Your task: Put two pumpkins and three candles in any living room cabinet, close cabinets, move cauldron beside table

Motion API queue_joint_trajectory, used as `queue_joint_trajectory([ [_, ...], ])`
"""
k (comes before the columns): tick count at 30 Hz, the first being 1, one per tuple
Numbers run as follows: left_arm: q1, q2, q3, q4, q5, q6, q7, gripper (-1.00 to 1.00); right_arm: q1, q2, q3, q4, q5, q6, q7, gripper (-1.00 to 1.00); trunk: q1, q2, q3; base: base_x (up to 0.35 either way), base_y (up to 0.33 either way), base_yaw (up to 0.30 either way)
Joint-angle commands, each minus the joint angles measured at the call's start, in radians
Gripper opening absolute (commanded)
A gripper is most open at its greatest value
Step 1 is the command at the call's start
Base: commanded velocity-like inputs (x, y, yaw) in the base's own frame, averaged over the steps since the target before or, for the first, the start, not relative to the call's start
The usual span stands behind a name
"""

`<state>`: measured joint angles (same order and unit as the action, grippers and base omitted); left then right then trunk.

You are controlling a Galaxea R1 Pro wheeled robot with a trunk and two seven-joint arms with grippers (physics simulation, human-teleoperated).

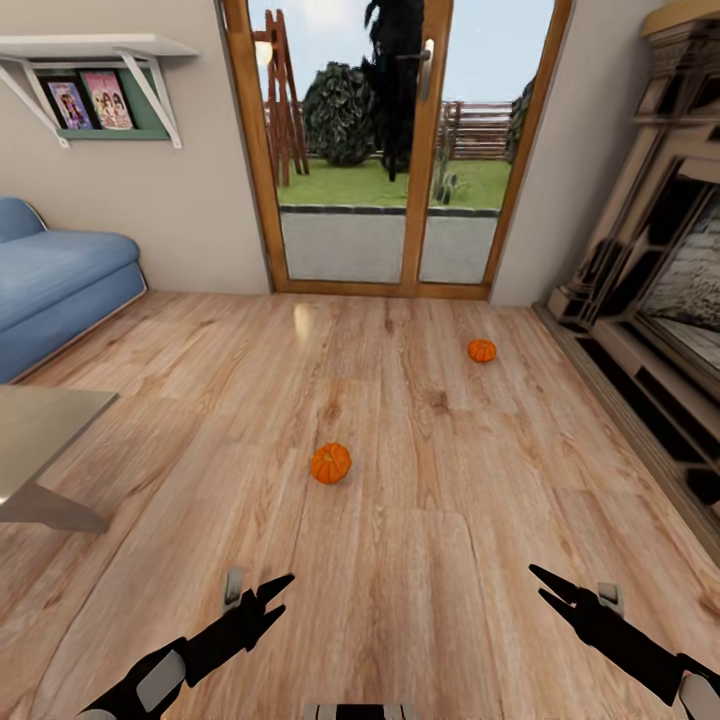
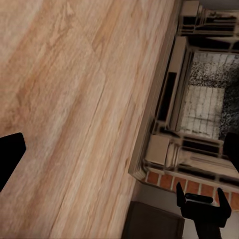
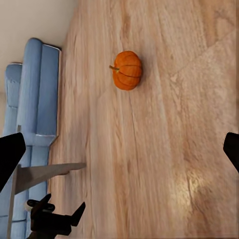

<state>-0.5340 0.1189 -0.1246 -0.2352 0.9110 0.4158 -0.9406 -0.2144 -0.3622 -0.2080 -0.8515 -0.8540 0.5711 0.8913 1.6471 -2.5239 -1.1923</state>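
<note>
The left hand (image 1: 272,590) and the right hand (image 1: 548,585) both hang low over the plank floor (image 1: 420,560) at the near edge of the scene, each with its two fingers spread apart and nothing between them. The nearer pumpkin (image 1: 331,463) sits on the bare floor ahead of them, a little right of the left hand and well left of the right hand, apart from both; the right wrist view has it square in front of that hand's spread fingers, stem on its side. The farther pumpkin (image 1: 482,350) lies farther off and to the right, between the glass patio door (image 1: 390,150) and the brick fireplace (image 1: 660,290). The likeliest trouble, in my judgement, is the ribbed round shape: a hand that comes down off-centre or closes on the shoulder could squeeze the pumpkin out and send it rolling across the smooth planks (perhaps toward the blue sofa (image 1: 60,280) at far left or under the tabletop (image 1: 45,425) whose corner juts in at the left). A reach made too low could also drive the fingertips into the floor. Driving the base forward carelessly could bump the nearer pumpkin away before either hand gets to it.
</note>
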Motion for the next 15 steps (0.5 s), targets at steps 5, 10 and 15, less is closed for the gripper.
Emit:
queue_joint_trajectory([
  [5, 0.000, 0.001, -0.007, -0.006, 0.010, 0.002, -0.017, 1.00, 0.000, -0.003, -0.001, 0.000, -0.006, 0.007, 0.003, 1.00, 0.002, -0.002, -0.020, 0.000, 0.000, 0.000],
  [10, 0.001, 0.002, -0.007, -0.008, 0.009, -0.005, -0.040, 1.00, 0.000, -0.012, -0.001, 0.000, -0.007, 0.008, 0.005, 1.00, 0.004, -0.003, -0.040, 0.000, 0.000, 0.000],
  [15, 0.002, 0.002, -0.007, -0.006, 0.008, -0.025, -0.088, 1.00, 0.000, -0.015, -0.001, 0.000, -0.007, 0.008, 0.021, 1.00, 0.006, -0.004, -0.059, 0.000, 0.000, 0.000],
])
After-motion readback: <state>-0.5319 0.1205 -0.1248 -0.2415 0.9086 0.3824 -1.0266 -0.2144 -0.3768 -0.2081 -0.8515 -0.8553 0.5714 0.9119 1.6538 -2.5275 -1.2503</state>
